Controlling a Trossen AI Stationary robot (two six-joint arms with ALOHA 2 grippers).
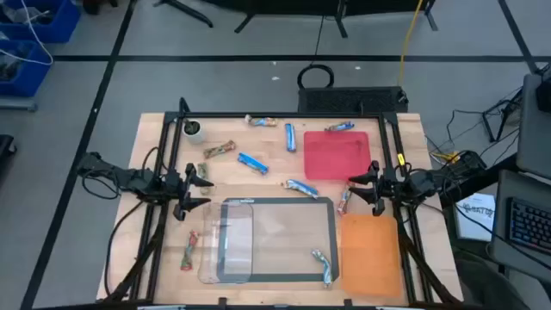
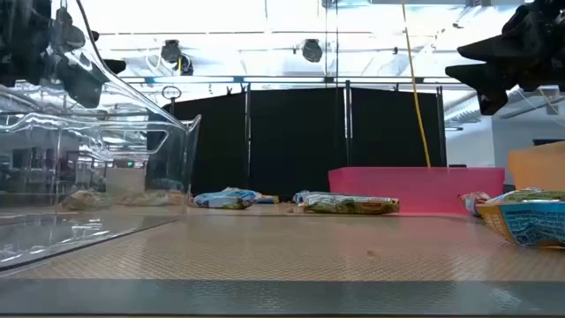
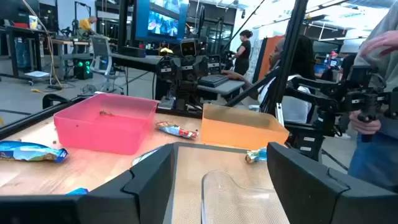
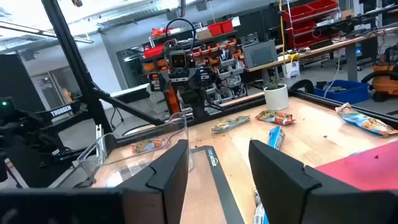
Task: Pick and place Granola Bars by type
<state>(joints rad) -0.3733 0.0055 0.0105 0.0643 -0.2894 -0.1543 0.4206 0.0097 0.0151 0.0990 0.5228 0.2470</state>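
Observation:
Several slim foil bars lie flat on the table. In the high view there are blue ones (image 1: 291, 136) (image 1: 252, 162), a tan-green one (image 1: 219, 150), a red one (image 1: 344, 200) beside the orange bin and another red one (image 1: 188, 251) near the left edge. My left gripper (image 1: 202, 191) hovers open at the table's left side, above the far end of the clear bin (image 1: 226, 241). My right gripper (image 1: 366, 188) hovers open at the right side, near the pink bin (image 1: 336, 155). Both sets of fingers are empty in the wrist views (image 3: 217, 186) (image 4: 219, 180).
A grey-bordered mat (image 1: 275, 258) lies at the near middle, with the clear bin on its left part. An orange bin (image 1: 372, 251) stands near right and a white plant pot (image 1: 194, 131) at the far left corner. A person (image 3: 373, 93) stands beyond the table's right side.

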